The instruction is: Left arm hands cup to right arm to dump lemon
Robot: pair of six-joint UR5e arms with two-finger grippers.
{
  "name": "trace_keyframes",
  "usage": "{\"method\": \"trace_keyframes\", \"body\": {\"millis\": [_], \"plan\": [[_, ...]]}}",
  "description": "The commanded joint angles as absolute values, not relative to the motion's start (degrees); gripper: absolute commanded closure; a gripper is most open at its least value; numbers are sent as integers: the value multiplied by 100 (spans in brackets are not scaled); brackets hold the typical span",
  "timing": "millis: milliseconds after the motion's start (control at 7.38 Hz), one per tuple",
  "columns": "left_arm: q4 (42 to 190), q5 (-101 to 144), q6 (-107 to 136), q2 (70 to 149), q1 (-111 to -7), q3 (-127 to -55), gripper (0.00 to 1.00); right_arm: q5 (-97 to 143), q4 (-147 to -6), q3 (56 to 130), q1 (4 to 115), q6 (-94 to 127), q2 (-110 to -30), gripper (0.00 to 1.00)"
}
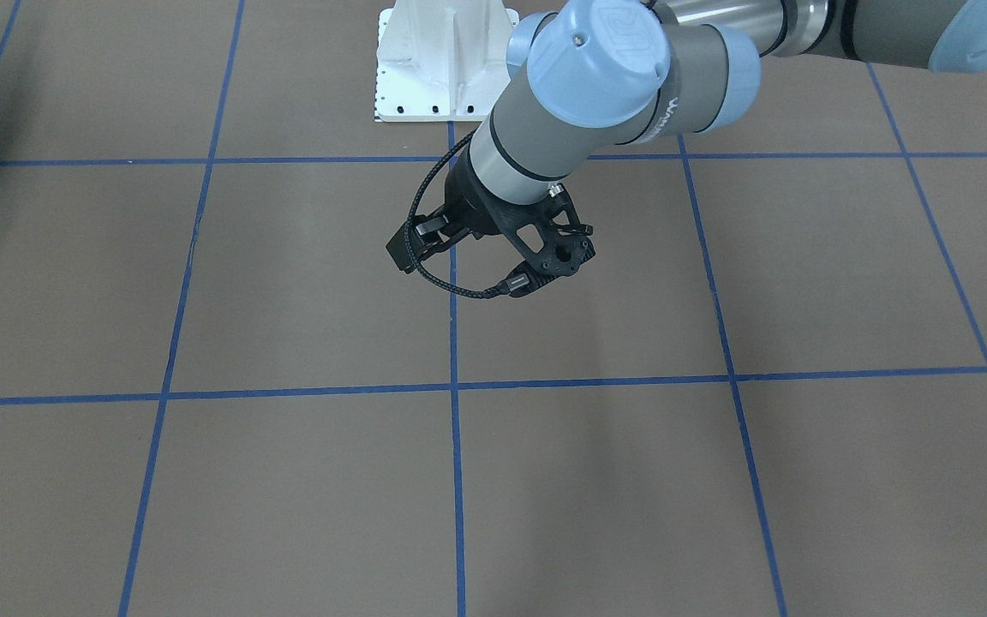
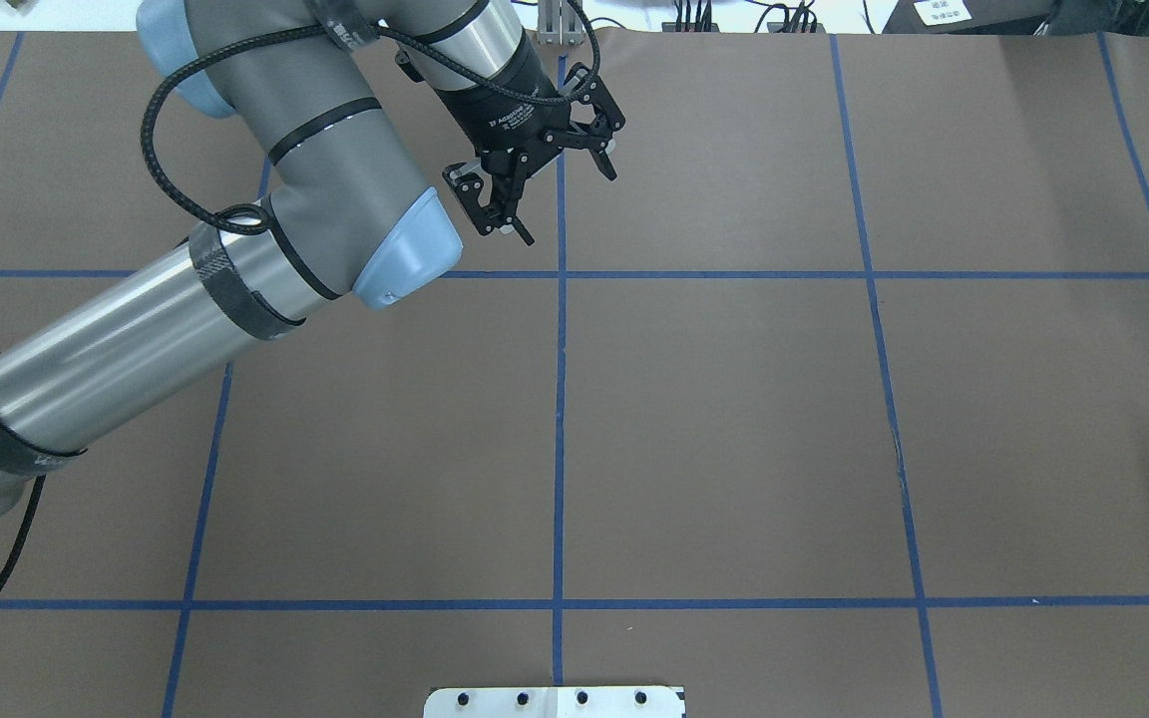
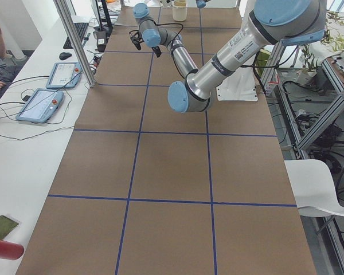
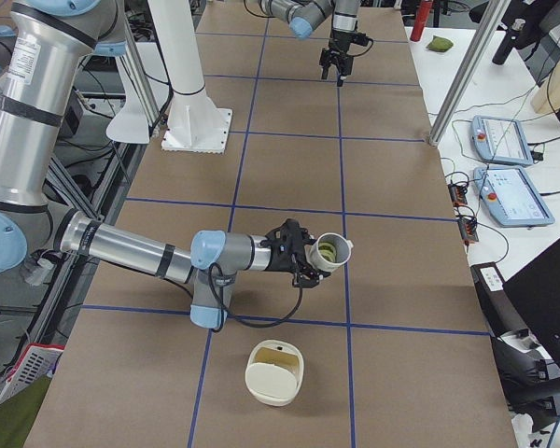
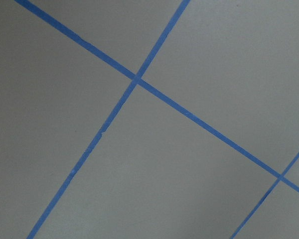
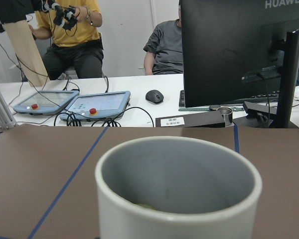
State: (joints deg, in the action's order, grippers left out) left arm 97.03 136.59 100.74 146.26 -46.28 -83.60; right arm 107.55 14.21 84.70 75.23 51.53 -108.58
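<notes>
Left end effector spread, empty; right end effector holding cup; side-view: lemon in cup.

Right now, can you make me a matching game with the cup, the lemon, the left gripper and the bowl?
Things:
1. cup
2. lemon
3. left gripper
4. bowl

States:
A. open and empty
B. standing on the table
C. held upright in the air
D. inside the cup

Pairs: 1-C, 2-D, 3-A, 4-B
</notes>
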Motion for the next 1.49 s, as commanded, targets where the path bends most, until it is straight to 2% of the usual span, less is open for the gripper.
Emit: {"method": "trace_keyframes", "body": {"millis": [0,948,1354], "plan": [[9703,13650,10072,14651,-4667,-8367,0,10942,2929,7441,7663,6202,-10872,49],[9712,13518,10011,14687,-4746,-8367,0,10925,5007,5961,7892,10128,-10890,51],[9712,13395,10002,14687,-4843,-8367,0,10881,5493,5801,8111,12568,-10837,51]]}}
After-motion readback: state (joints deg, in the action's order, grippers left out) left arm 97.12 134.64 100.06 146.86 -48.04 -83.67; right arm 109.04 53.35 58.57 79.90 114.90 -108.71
